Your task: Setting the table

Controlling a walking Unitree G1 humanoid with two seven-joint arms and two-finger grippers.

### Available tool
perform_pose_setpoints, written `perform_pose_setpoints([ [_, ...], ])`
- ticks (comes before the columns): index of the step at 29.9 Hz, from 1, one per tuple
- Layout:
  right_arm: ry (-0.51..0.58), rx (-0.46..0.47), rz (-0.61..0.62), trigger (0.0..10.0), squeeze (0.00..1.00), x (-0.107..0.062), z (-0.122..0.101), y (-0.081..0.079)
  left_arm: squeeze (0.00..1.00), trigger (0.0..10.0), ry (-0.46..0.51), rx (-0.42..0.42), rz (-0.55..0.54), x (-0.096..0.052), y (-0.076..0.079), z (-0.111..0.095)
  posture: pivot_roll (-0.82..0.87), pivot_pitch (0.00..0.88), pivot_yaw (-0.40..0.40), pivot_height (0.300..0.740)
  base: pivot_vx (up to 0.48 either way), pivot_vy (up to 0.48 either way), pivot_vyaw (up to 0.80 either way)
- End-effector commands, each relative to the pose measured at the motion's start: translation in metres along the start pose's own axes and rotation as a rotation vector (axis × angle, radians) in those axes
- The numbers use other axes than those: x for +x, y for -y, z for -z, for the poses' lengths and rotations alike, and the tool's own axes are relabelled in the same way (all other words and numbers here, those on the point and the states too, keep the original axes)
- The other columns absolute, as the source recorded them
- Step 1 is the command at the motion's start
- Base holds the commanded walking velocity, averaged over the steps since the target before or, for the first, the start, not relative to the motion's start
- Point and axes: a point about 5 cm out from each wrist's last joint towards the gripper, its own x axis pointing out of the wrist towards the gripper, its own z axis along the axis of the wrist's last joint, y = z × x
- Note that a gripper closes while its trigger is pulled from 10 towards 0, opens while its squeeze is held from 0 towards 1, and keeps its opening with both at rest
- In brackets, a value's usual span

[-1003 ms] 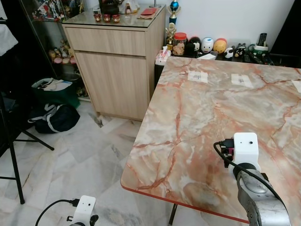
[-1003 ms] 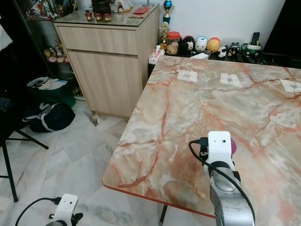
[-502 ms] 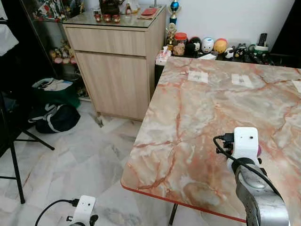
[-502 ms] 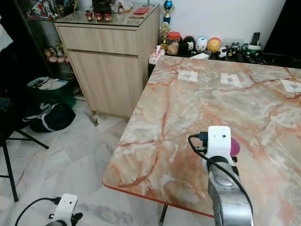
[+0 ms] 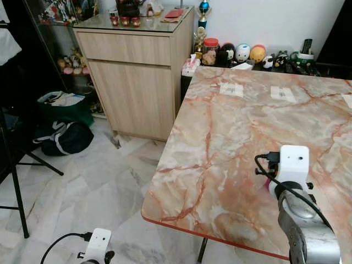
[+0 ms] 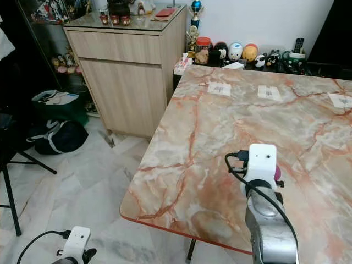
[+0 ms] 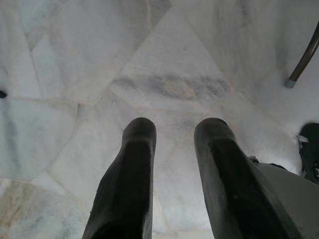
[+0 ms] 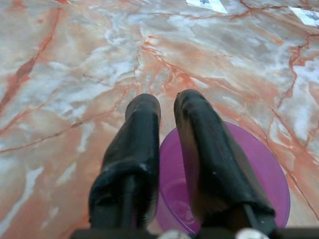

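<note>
The right pincer point(image 8: 167, 107) reaches over the marble desk point(image 5: 231, 143), its two black fingers point(image 8: 137, 149) parted above a purple bowl point(image 8: 259, 174), not gripping it; the bowl sits on the near part of the desk. The left pincer point(image 7: 174, 129) hangs beside the desk over the pale marble floor point(image 7: 164, 55), fingers parted and holding nothing; white paper labels point(image 6: 219, 88) lie along the far side of the desk.

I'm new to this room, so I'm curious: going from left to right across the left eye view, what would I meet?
Black bag on the floor → wooden cabinet → marble table → right end effector above a purple bowl.
</note>
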Motion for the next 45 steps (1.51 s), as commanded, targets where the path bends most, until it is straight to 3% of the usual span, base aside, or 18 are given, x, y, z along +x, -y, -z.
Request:
perform_pose_setpoints([
  [1, 0.031, 0.014, -0.003, 10.0, 1.00, -0.003, -0.009, 0.001, 0.00, 10.0, -0.014, -0.001, -0.006, -0.001, -0.004, 0.002, 0.03, 0.000, 0.005, 0.740, 0.000, 0.000, 0.00],
  [11, -0.026, -0.027, -0.068, 10.0, 1.00, -0.007, -0.008, -0.003, 0.00, 10.0, -0.013, -0.001, 0.001, 0.000, -0.002, 0.001, 0.02, 0.003, 0.004, 0.740, 0.000, 0.000, 0.00],
  [12, -0.040, -0.048, -0.074, 10.0, 0.83, -0.006, -0.006, -0.003, 0.00, 10.0, -0.013, -0.001, 0.001, 0.000, -0.002, 0.001, 0.02, 0.005, 0.003, 0.740, 0.000, 0.000, 0.00],
  [13, -0.048, -0.060, -0.079, 10.0, 0.83, -0.006, -0.004, -0.003, 0.00, 10.0, -0.014, -0.001, 0.000, 0.000, -0.002, 0.001, 0.02, 0.005, 0.003, 0.740, 0.000, 0.000, 0.00],
  [14, -0.060, -0.082, -0.093, 10.0, 0.00, -0.007, -0.001, -0.004, 0.00, 10.0, -0.014, -0.001, 0.000, 0.000, -0.002, 0.002, 0.03, 0.006, 0.003, 0.740, 0.000, 0.000, 0.00],
  [29, -0.114, -0.082, -0.057, 10.0, 0.00, -0.006, 0.006, 0.005, 0.00, 10.0, -0.018, -0.005, -0.002, -0.001, -0.003, 0.004, 0.03, 0.011, 0.005, 0.740, 0.000, 0.000, 0.00],
  [45, -0.153, -0.072, -0.090, 10.0, 0.00, -0.005, 0.015, 0.000, 0.00, 10.0, -0.023, -0.005, -0.008, -0.002, -0.005, 0.005, 0.03, 0.007, 0.006, 0.740, 0.000, 0.000, 0.00],
])
